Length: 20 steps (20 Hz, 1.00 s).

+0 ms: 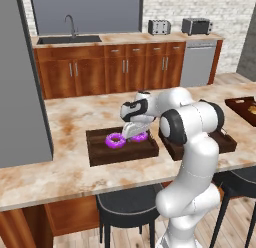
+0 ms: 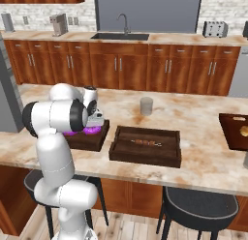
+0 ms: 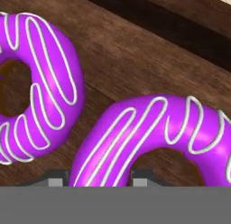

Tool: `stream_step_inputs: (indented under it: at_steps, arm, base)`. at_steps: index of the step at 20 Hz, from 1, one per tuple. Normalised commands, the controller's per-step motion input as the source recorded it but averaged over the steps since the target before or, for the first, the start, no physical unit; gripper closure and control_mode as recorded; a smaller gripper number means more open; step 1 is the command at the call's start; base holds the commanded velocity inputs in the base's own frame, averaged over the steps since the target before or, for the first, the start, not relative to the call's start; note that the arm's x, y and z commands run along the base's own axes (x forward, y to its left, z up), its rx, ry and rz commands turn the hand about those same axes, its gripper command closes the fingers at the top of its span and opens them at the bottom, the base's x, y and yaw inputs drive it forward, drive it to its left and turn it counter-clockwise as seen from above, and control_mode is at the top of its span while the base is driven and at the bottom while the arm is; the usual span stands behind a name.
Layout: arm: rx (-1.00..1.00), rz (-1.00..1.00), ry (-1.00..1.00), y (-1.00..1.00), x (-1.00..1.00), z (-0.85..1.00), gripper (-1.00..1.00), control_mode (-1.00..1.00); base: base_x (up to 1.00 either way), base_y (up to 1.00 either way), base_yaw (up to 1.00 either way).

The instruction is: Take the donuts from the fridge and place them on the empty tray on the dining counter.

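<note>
Where brick walls rise, marbled dining counter [image 1: 60, 167], wooden cabinets [image 1: 125, 67]

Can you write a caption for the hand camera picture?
Two purple donuts lie on the wooden tray, one between the gripper tips.

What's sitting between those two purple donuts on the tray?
Nothing but bare brown wood of the tray. In the hand view a strip of it separates the left donut from the right donut; they don't touch.
</note>
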Motion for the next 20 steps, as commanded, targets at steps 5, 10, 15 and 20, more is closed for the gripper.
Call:
stream_step_inputs:
  at_steps: [5,10,15,20]
  arm:
    - [-0.02,-0.01,0.17,-0.28,-0.54,-0.66,-1.00,-1.00]
    - [-0.01,0.00,0.05,-0.07,-0.03,-0.16,-1.00,-1.00]
    - [0.00,0.00,-0.02,0.00,-0.38,0.41,-1.00,-1.00]
    - [0.00,0.00,-0.08,0.00,-0.77,0.55,-1.00,-1.00]
  base:
    - [0.00,0.00,0.00]
    - [0.00,0.00,0.00]
    - [0.00,0.00,0.00]
    - [0.00,0.00,0.00]
